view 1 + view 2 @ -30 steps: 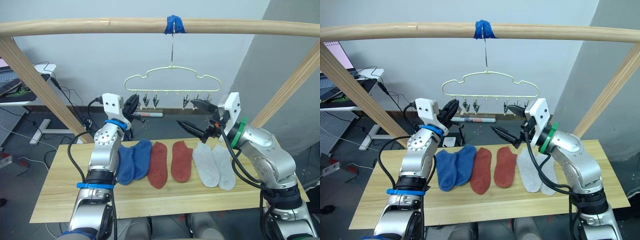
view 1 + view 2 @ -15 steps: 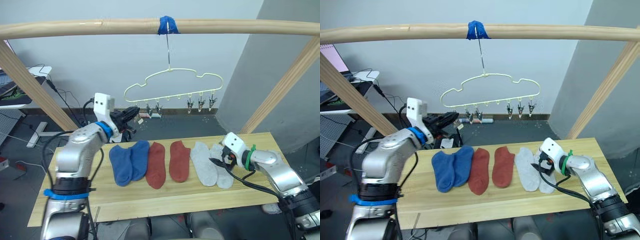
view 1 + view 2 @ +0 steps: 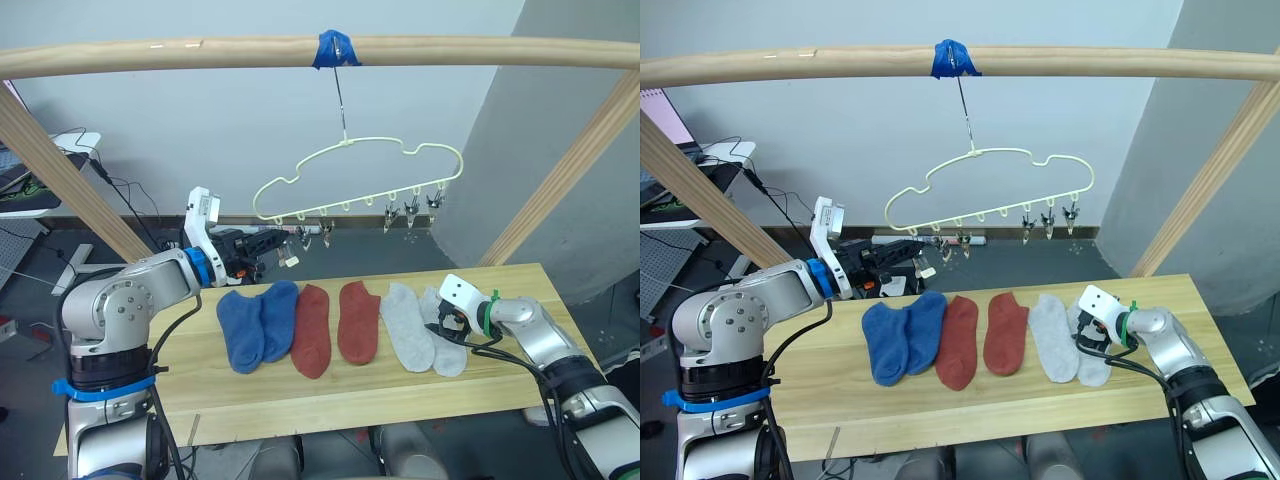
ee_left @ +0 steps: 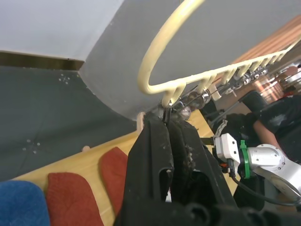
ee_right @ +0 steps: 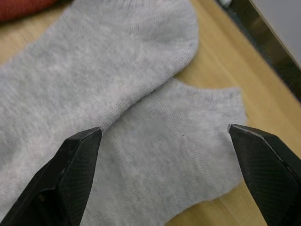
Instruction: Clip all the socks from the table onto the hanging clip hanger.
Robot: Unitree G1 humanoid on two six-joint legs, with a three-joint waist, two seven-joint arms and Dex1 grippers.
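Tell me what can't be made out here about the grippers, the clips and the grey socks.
- Left gripper: in the left wrist view its black fingers lie shut at the pale-yellow wire clip hanger, covering the end metal clip; whether they pinch it is unclear.
- Small grey metal clips: too small in the eye views to judge their state.
- Outer light grey knit sock: partly under its twin; the open right gripper hovers above.

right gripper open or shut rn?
Open. In the right wrist view the right gripper has its two fingers spread wide over the outer grey sock, nothing between them.

Wooden pole point(image 3: 200, 52) across top, blue tape point(image 3: 337, 48) wrapped on it; slanted wooden braces point(image 3: 60, 170) both sides.
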